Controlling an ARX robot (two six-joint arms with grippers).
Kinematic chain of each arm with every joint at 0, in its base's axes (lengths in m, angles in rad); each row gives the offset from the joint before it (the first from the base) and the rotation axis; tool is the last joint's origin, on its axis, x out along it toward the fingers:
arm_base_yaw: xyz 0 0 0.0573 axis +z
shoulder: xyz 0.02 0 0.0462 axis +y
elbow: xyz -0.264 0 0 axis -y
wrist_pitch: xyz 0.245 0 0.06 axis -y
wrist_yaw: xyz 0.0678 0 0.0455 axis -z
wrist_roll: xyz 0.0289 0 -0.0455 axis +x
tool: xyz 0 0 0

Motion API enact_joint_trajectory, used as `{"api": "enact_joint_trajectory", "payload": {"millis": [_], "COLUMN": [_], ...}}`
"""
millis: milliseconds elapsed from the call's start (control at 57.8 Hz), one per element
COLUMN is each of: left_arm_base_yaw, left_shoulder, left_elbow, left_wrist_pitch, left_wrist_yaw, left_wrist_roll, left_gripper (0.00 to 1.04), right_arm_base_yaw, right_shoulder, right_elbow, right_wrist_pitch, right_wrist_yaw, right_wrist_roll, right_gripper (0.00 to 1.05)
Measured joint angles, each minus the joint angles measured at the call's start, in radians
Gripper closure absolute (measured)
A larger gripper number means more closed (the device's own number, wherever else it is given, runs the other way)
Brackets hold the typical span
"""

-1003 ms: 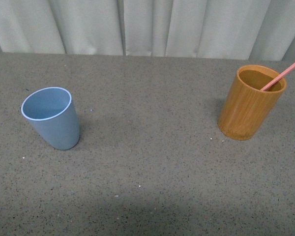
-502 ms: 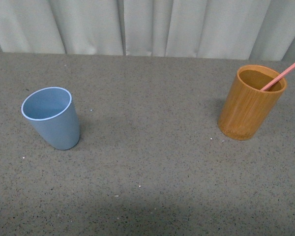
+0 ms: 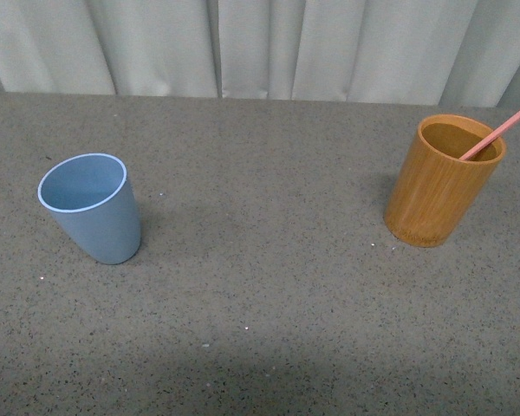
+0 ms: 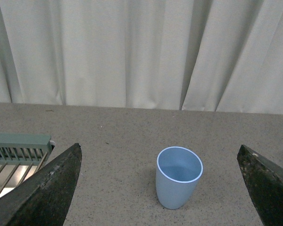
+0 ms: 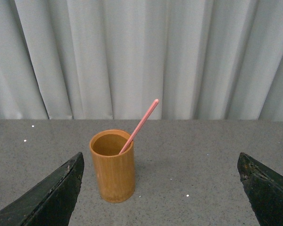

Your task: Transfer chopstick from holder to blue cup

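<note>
While inside the holder (image 3: 438,186), chopstick (image 3: 499,130) aslant.

Grey speckled table (image 3: 260,303), white pleated curtain (image 3: 269,43), pale green slatted rack (image 4: 19,143)

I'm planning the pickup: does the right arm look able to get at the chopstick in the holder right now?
Probably yes. The chopstick leans out of the holder with its upper half exposed, and nothing stands between it and the open right end effector.
</note>
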Motion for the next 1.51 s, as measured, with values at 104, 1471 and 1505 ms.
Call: {"api": "enact_joint_trajectory", "payload": {"millis": [104,1471,1505], "left_arm_base_yaw": [0.000,0.016,0.029], "left_shoulder": [0.000,0.647,0.705], "left_elbow": [0.000,0.122,0.135], "left_wrist_pitch": [0.000,0.166,0.198], "left_wrist_yaw": [0.000,-0.228,-0.230], "left_wrist_roll": [0.000,-0.734,-0.731], "left_gripper": [0.07,0.07,0.07], "right_arm_base_yaw": [0.000,0.000,0.000], "right_shoulder": [0.000,0.000,0.000], "right_elbow": [0.000,0.000,0.000], "right_wrist_pitch": [0.000,0.000,0.000], "right_wrist_yaw": [0.000,0.000,0.000], "right_wrist_roll": [0.000,0.000,0.000], "right_gripper": [0.10,0.10,0.10]}}
